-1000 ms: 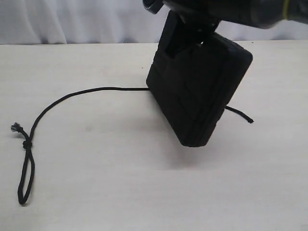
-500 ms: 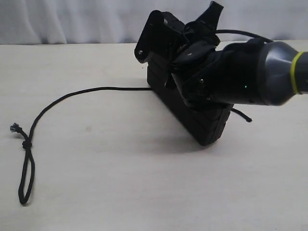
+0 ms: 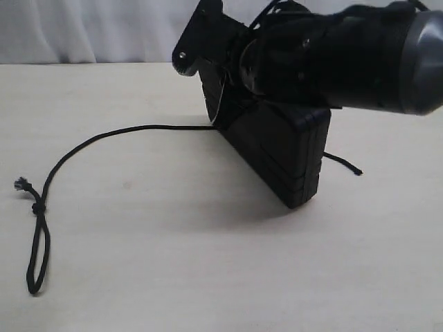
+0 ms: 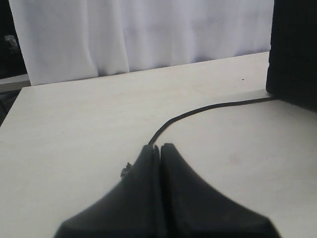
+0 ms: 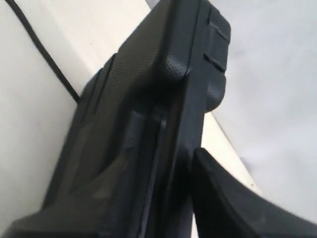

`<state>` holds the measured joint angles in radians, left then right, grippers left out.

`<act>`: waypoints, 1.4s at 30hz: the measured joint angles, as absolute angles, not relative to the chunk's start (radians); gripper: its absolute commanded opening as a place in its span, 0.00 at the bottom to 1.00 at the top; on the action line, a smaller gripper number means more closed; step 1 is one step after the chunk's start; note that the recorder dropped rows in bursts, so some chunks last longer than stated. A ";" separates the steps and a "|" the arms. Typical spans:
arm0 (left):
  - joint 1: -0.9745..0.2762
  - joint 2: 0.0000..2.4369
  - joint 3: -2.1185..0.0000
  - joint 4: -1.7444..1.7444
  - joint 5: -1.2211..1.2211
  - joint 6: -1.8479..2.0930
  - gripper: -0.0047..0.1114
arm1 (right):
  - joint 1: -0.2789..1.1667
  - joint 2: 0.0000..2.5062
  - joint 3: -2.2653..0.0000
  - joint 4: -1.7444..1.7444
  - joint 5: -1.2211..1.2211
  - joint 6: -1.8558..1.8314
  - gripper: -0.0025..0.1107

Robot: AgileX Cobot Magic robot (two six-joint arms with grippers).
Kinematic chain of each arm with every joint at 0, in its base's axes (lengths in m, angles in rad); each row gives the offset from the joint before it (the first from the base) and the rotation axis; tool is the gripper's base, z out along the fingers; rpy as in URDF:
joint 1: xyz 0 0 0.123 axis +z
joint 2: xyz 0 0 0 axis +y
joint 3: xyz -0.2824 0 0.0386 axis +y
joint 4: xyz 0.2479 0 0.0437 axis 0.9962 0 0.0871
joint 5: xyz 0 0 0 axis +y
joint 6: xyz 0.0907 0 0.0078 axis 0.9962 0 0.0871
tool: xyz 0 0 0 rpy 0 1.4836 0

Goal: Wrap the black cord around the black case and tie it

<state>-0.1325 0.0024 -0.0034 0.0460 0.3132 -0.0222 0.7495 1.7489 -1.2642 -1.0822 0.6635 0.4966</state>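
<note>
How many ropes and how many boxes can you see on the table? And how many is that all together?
black cord: 1
black case: 1
Total: 2

Black case point(image 5: 163, 74) close up, edge-on, right claw point(image 5: 171, 163) part open at its edge, black cord point(image 5: 42, 52) across pale table point(image 5: 29, 129) beyond

case point(image 3: 277, 155) on edge on table point(image 3: 173, 277), cord point(image 3: 104, 136) beneath it, mostly leftward
</note>
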 measured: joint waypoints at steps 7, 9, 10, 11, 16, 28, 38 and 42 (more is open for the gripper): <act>-0.133 0.002 -0.003 0.046 0.313 -0.022 0.04 | 0.635 1.738 -1.348 -0.622 0.597 0.244 0.33; -0.133 0.002 -0.003 0.046 0.313 -0.022 0.04 | 0.592 1.735 -1.355 -0.504 0.587 0.156 0.33; -0.133 0.002 -0.003 0.046 0.313 -0.022 0.04 | 0.573 1.735 -1.359 -0.443 0.581 0.110 0.33; -0.133 0.002 -0.003 0.046 0.313 -0.022 0.04 | 0.559 1.735 -1.362 -0.399 0.576 0.068 0.33; -0.133 0.002 -0.003 0.046 0.313 -0.022 0.04 | 0.527 1.730 -1.361 -0.201 0.555 -0.091 0.33; -0.133 0.002 -0.003 0.046 0.313 -0.022 0.04 | 0.491 1.768 -1.382 -0.172 0.564 -0.136 0.40; -0.133 0.002 -0.003 0.046 0.313 -0.022 0.04 | 0.489 1.814 -1.502 -0.107 0.719 -0.301 0.26; -0.133 0.002 -0.003 0.046 0.313 -0.022 0.04 | 0.489 1.821 -1.507 -0.106 0.725 -0.318 0.06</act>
